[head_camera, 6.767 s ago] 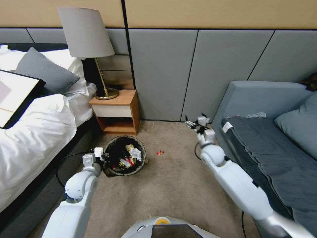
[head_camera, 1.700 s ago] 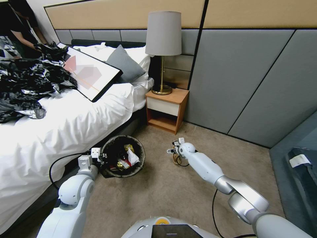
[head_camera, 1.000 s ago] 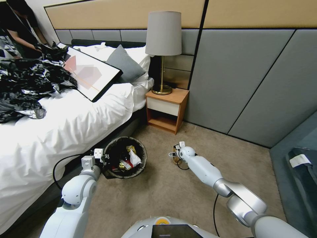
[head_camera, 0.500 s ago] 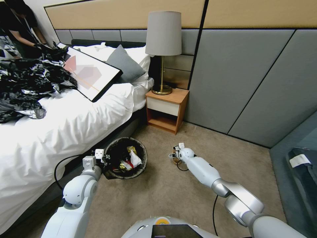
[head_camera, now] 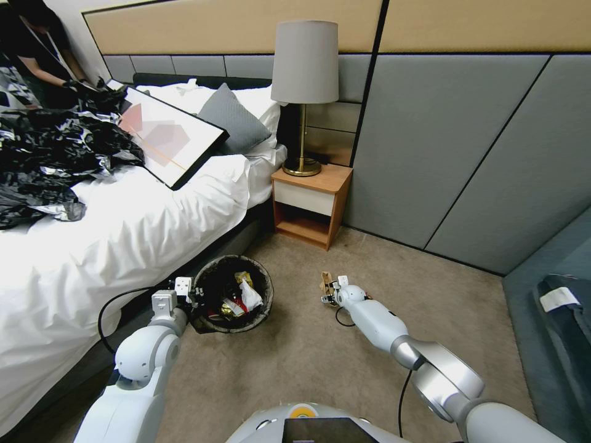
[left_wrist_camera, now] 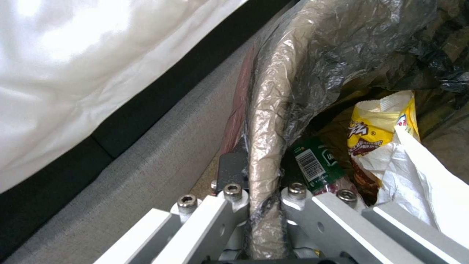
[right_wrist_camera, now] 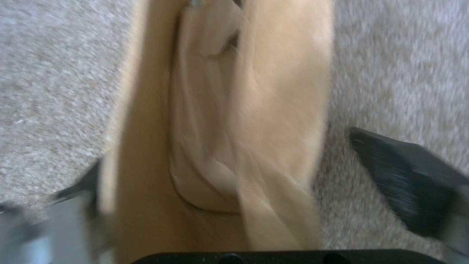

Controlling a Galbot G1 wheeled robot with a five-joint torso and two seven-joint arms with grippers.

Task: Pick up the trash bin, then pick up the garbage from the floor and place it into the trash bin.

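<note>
The trash bin point(head_camera: 266, 294), round with a black liner over its rim, is held up off the carpet beside the bed. My left gripper point(head_camera: 186, 294) point(left_wrist_camera: 263, 190) is shut on its near rim point(left_wrist_camera: 266, 128). Inside the bin lie a yellow snack wrapper point(left_wrist_camera: 376, 128), a green-labelled bottle point(left_wrist_camera: 313, 165) and white tissue point(left_wrist_camera: 420, 176). My right gripper point(head_camera: 328, 296) is down at the floor to the right of the bin. It stands open astride a brown scrap point(head_camera: 324, 283) point(right_wrist_camera: 220, 128) of garbage, with one black finger point(right_wrist_camera: 405, 176) a little apart from the scrap.
The bed point(head_camera: 123, 240) with its white sheet runs along the left, close to the bin. A wooden nightstand point(head_camera: 308, 206) with a lamp point(head_camera: 305, 92) stands against the grey panelled wall. A grey sofa point(head_camera: 563, 295) is at the right. Open carpet lies between.
Since the oldest frame the head view has swung left and my right arm has come down to the floor. In the last half second its wrist drew back slightly, uncovering the brown scrap.
</note>
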